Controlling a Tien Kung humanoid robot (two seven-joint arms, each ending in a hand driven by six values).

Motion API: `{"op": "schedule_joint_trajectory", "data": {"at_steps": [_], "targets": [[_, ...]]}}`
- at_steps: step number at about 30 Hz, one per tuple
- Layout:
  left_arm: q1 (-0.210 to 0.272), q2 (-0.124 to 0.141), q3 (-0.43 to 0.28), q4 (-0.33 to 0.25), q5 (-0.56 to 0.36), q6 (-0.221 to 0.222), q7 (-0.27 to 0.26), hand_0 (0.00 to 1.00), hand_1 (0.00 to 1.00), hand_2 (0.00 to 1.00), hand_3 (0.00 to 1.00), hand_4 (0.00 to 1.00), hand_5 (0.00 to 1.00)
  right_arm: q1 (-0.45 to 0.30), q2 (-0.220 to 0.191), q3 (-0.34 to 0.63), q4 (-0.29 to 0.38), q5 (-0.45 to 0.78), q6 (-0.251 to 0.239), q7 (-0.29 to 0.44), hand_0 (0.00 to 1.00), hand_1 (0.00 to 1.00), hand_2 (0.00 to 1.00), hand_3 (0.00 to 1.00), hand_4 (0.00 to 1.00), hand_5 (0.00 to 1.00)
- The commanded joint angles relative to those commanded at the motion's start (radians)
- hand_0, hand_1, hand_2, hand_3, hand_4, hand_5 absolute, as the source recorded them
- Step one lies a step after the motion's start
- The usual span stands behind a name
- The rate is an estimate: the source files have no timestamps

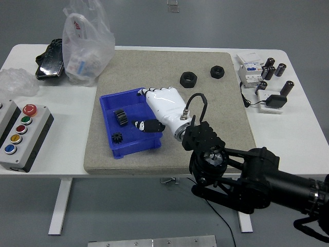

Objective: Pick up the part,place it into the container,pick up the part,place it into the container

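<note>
A blue bin (134,145) sits on the left half of the grey mat. Inside it lie a larger black gear (121,116) and a small black gear (117,138). My right hand (145,109), white with dark fingertips, hangs over the bin's right side with fingers spread and nothing in them. The larger gear lies apart from the hand, to its left. Two black nuts (188,78) (217,71) rest on the mat behind the hand. The left arm is out of view.
A plastic bag (85,43) and a black object (49,60) sit at the back left. A button box (21,135) is at the left edge. Electrical parts and black cylinders (267,77) lie on the right of the table.
</note>
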Motion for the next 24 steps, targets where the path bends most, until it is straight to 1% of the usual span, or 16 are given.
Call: {"op": "schedule_joint_trajectory", "data": {"at_steps": [1, 3, 4, 8, 9, 10, 13, 14, 15, 18, 20, 21, 24], "targets": [[0.000, 0.000, 0.000, 0.000, 0.000, 0.000, 0.000, 0.706, 0.620, 0.604, 0.663, 0.740, 0.511, -0.009, -0.004, 0.017, -0.001, 0.014, -0.016, 0.008, 0.343, 0.538, 0.706, 0.779, 0.860, 0.521], [-0.001, 0.001, -0.002, 0.000, 0.001, 0.000, -0.001, 0.706, 0.620, 0.604, 0.663, 0.740, 0.511, -0.047, -0.020, 0.072, -0.001, 0.058, -0.067, 0.045, 0.343, 0.538, 0.706, 0.779, 0.860, 0.521], [-0.001, 0.001, -0.002, 0.000, 0.001, 0.000, -0.001, 0.706, 0.620, 0.604, 0.662, 0.738, 0.510, -0.064, -0.026, 0.096, -0.002, 0.078, -0.089, 0.063, 0.354, 0.527, 0.685, 0.716, 0.850, 0.526], [0.001, 0.004, -0.008, 0.000, 0.006, 0.001, 0.001, 0.706, 0.620, 0.604, 0.662, 0.738, 0.510, -0.151, -0.055, 0.225, 0.000, 0.196, -0.197, 0.174, 0.354, 0.527, 0.685, 0.716, 0.850, 0.526], [0.002, 0.005, -0.009, 0.000, 0.007, 0.001, 0.001, 0.706, 0.620, 0.604, 0.662, 0.737, 0.508, -0.172, -0.061, 0.255, 0.003, 0.229, -0.220, 0.204, 0.475, 0.607, 0.686, 0.696, 0.833, 0.517], [0.003, 0.006, -0.009, 0.000, 0.008, 0.001, 0.001, 0.706, 0.620, 0.604, 0.662, 0.737, 0.508, -0.198, -0.069, 0.292, 0.008, 0.269, -0.248, 0.242, 0.475, 0.607, 0.686, 0.696, 0.833, 0.517], [0.006, 0.006, -0.008, 0.000, 0.006, 0.001, 0.000, 0.706, 0.620, 0.604, 0.662, 0.737, 0.508, -0.265, -0.084, 0.386, 0.018, 0.382, -0.308, 0.350, 0.475, 0.607, 0.686, 0.696, 0.833, 0.517], [0.007, 0.006, -0.008, 0.000, 0.008, 0.001, 0.001, 0.706, 0.620, 0.604, 0.662, 0.737, 0.508, -0.287, -0.089, 0.416, 0.021, 0.418, -0.321, 0.386, 0.475, 0.607, 0.686, 0.696, 0.833, 0.517], [0.008, 0.006, -0.008, 0.000, 0.009, 0.001, 0.001, 0.706, 0.620, 0.605, 0.662, 0.738, 0.508, -0.309, -0.093, 0.445, 0.025, 0.454, -0.329, 0.422, 0.584, 0.645, 0.693, 0.692, 0.836, 0.530], [0.009, 0.006, -0.006, 0.000, 0.010, 0.001, -0.001, 0.706, 0.620, 0.605, 0.662, 0.738, 0.508, -0.378, -0.106, 0.534, 0.043, 0.567, -0.336, 0.528, 0.584, 0.645, 0.693, 0.692, 0.836, 0.530], [0.009, 0.006, -0.005, 0.000, 0.010, 0.002, -0.004, 0.706, 0.620, 0.605, 0.662, 0.738, 0.508, -0.427, -0.113, 0.595, 0.059, 0.645, -0.331, 0.600, 0.584, 0.645, 0.693, 0.692, 0.836, 0.530], [0.008, 0.005, -0.003, 0.000, 0.009, 0.001, -0.006, 0.706, 0.620, 0.604, 0.663, 0.739, 0.505, -0.450, -0.115, 0.621, 0.066, 0.678, -0.328, 0.631, 0.609, 0.639, 0.695, 0.689, 0.843, 0.546], [0.006, 0.003, 0.000, 0.000, 0.006, 0.000, -0.010, 0.706, 0.620, 0.604, 0.663, 0.739, 0.505, -0.513, -0.119, 0.697, 0.078, 0.777, -0.318, 0.722, 0.609, 0.639, 0.695, 0.689, 0.843, 0.546]]}}
